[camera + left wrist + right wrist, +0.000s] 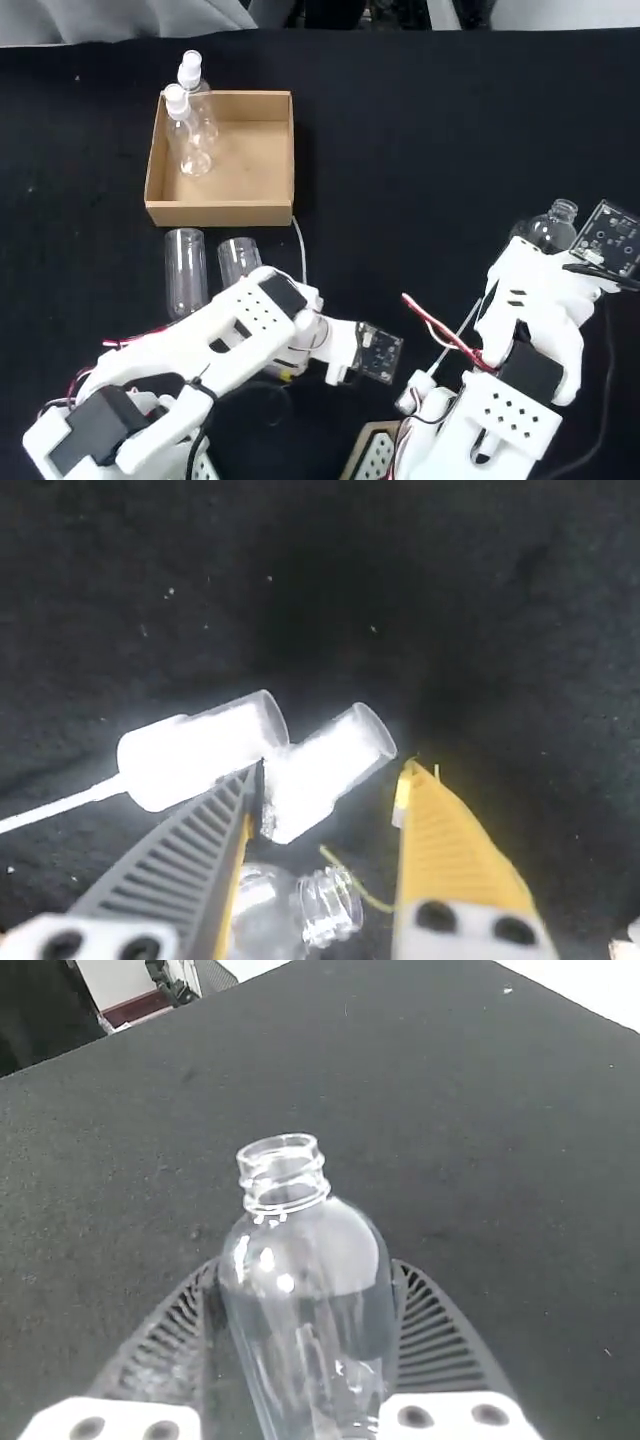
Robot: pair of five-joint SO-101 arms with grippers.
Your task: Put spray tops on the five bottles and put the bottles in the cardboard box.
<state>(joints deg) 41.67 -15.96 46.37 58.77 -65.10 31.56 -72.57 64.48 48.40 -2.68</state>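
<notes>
While the right hand [305, 1265] grips a clear bottle [300, 1305] by the body, neck pointing away from the hand and mouth open and uncapped, the left hand [330, 775] hangs with jaws wide over two white spray tops on the black table [480, 610].

Key relation: nearer spray top [325, 770] lies straight ahead of the left hand, partly inside the gap, close against the grey finger and well off the yellow one. Its long axis runs slantwise across the gap, not along it. Second spray top [195, 750] lies outside the grey finger, touching the first, with its dip tube trailing away. Left arm is plainly the nearer; the right arm is well apart on the far side.

A bare bottle neck [325, 905] shows beneath the left hand. Two bottles [190, 125] with tops on stand in the cardboard box [220, 212]; two more [185, 270] lie just beside it.

Labels: none legible on bottles, tops or box.
</notes>
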